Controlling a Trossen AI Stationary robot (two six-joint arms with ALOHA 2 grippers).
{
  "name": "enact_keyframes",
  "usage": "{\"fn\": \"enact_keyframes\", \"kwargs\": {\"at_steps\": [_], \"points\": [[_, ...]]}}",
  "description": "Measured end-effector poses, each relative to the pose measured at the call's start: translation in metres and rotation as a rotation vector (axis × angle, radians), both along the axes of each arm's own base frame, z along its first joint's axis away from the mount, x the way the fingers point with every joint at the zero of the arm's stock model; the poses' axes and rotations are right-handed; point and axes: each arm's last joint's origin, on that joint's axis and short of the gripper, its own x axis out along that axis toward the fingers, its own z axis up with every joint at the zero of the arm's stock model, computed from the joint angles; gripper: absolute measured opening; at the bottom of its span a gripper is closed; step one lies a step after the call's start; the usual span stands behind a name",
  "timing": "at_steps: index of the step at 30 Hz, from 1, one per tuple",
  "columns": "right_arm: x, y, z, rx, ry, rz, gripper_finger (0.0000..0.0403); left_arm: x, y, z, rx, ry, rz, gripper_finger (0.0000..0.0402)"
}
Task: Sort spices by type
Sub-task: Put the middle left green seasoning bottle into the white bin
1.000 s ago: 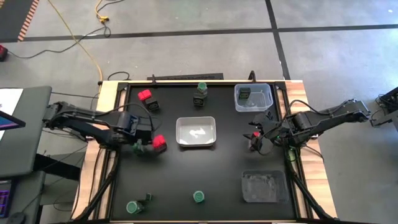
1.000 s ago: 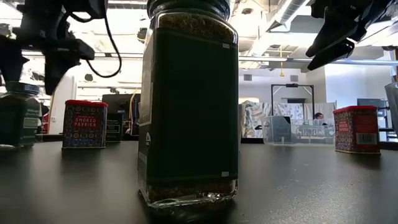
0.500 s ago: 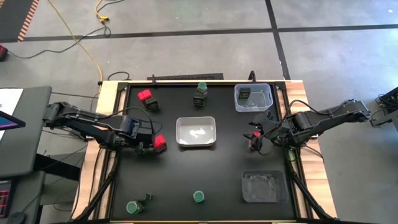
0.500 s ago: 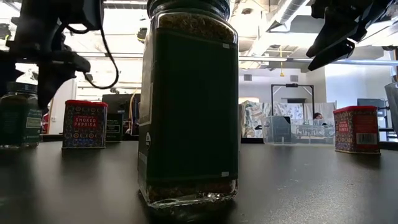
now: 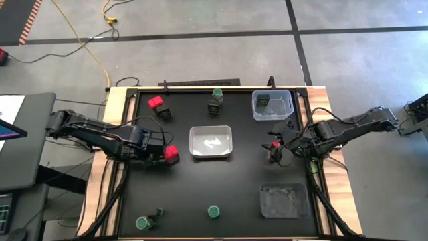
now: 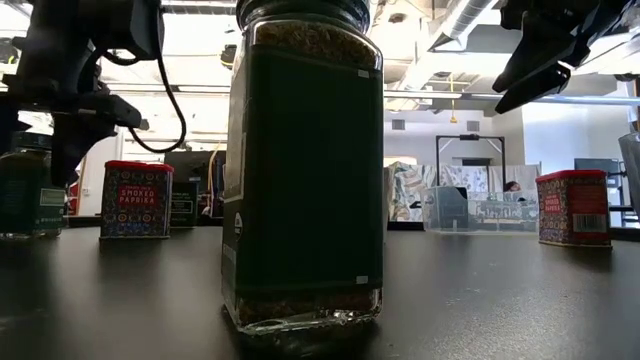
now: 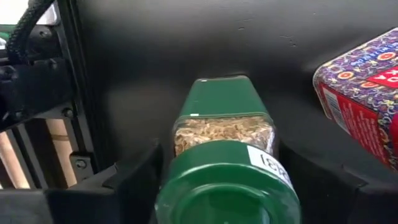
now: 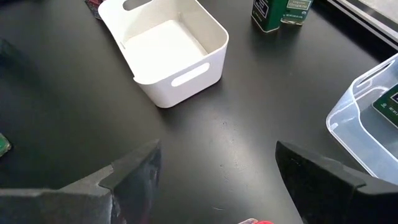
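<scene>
Left pincer [image 7: 221,180] dropped lower, fingers now straddling the green-lidded jar [image 7: 225,149] mid-left, closing in; right pincer [image 8: 214,165] waits spread.

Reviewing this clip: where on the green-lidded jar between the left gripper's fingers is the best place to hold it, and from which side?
Judging by its pose, the green-lidded jar stands upright, so come from above with the left gripper and close on the flat faces of the squarish body just under the round lid. One finger goes on each side. The red tin stands close beside it, leaving little room there.
</scene>
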Motion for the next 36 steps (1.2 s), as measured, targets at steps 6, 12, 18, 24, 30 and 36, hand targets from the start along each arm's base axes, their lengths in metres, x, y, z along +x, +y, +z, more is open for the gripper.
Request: {"fn": "enact_keyframes", "kwargs": {"at_steps": [6, 12, 18, 24, 30, 36], "points": [[0.000, 0.000, 0.000, -0.001, 0.000, 0.001, 0.0340, 0.000, 0.000, 0.000, 0.000, -0.003, 0.000, 0.0248], [0.000, 0.000, 0.000, -0.001, 0.000, 0.001, 0.0340, 0.003, 0.000, 0.000, -0.002, -0.026, 0.001, 0.0197], [0.000, 0.000, 0.000, -0.001, 0.000, 0.001, 0.0340, 0.003, 0.000, 0.000, -0.007, -0.028, 0.007, 0.0195], [0.000, 0.000, 0.000, -0.001, 0.000, 0.001, 0.0340, -0.001, 0.002, 0.017, 0.000, -0.073, -0.016, 0.0195], [0.000, 0.000, 0.000, -0.001, -0.001, 0.001, 0.0340, -0.020, 0.018, 0.056, 0.092, -0.150, -0.022, 0.0195], [0.000, 0.000, 0.000, -0.001, -0.001, 0.001, 0.0340, -0.028, 0.046, 0.083, 0.241, -0.310, -0.103, 0.0195]]}}
